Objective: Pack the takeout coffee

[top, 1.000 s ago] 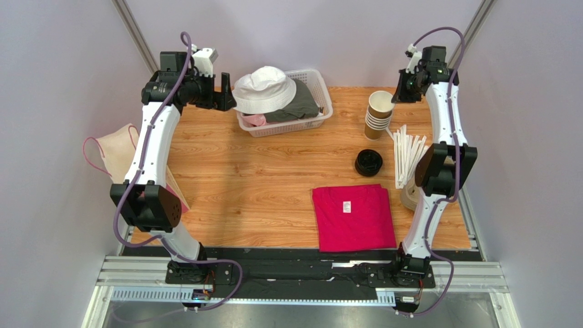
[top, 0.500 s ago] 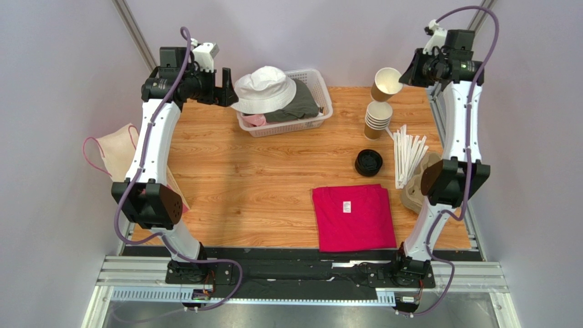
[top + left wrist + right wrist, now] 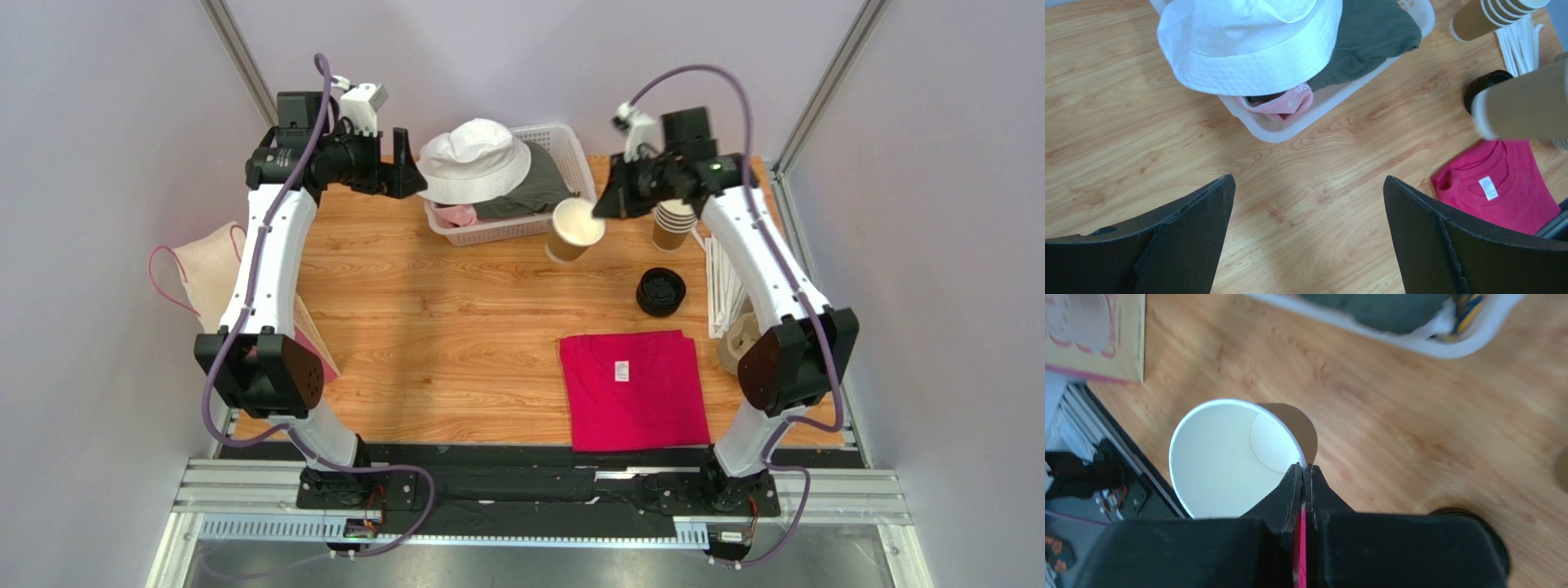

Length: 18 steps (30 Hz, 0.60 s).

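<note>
the light wooden table carries a white plastic basket of clothes at its far edge with a white bucket hat lying on top, and a folded magenta t-shirt near the front. at the far right stands a stack of tan paper cups, lidless, and just in front of it a low stack of black plastic lids.

the left gripper hangs beside the hat with its jaws spread wide and nothing between them; its own camera shows only bare table between the fingers. the right gripper is clenched on the rim of a single tan paper cup, white inside. the cup is tilted, held off the table just in front of the basket, and it is empty and uncapped.

by my reading the task is in its early part: one cup is separated from the stack, but it is not yet set down, no lid is on it, and nothing is packed. where it is to be packed i cannot tell.

half a second earlier the right arm held this cup high over the far right corner, above the stack; now it has swung left toward the middle. the left arm has barely moved.
</note>
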Motion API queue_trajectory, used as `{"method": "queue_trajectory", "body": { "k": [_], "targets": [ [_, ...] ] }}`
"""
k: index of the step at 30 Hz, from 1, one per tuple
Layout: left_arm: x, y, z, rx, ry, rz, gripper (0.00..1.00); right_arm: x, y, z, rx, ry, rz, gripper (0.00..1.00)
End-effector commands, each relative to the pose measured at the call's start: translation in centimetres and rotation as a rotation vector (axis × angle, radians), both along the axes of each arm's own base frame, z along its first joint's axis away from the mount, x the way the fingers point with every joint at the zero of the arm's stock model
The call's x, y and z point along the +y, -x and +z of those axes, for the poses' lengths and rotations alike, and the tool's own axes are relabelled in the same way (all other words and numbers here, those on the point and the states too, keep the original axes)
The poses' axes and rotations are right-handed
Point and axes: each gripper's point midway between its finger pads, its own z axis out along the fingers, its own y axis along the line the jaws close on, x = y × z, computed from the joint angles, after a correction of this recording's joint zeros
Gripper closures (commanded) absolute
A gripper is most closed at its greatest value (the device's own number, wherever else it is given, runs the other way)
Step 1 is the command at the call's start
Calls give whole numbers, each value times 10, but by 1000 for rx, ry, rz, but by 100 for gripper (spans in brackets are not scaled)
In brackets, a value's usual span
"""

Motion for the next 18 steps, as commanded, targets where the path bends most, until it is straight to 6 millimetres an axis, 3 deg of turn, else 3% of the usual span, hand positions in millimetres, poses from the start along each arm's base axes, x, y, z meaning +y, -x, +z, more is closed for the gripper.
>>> {"method": "queue_trajectory", "body": {
  "k": [1, 5, 6, 8, 9, 13, 18],
  "targets": [
    [-14, 20, 12, -63, 49, -115, 1, 56, 10, -23, -59, 10, 72, 100],
    [-23, 23, -16, -36, 77, -177, 1, 111, 35, -67, 5, 34, 200, 100],
    [-24, 23, -21, -25, 90, -181, 1, 116, 37, -87, 34, 59, 214, 100],
    [-26, 23, -33, 6, 115, -171, 1, 133, 48, -102, 43, 73, 256, 100],
    [-30, 27, -34, 23, 143, -178, 1, 135, 53, -117, 61, 89, 264, 100],
    [-34, 35, -51, 45, 197, -160, 1, 147, 56, -142, -6, 165, 292, 100],
    [-31, 51, -60, 36, 188, -127, 1, 147, 53, -151, -37, 227, 264, 100]
  ]
}}
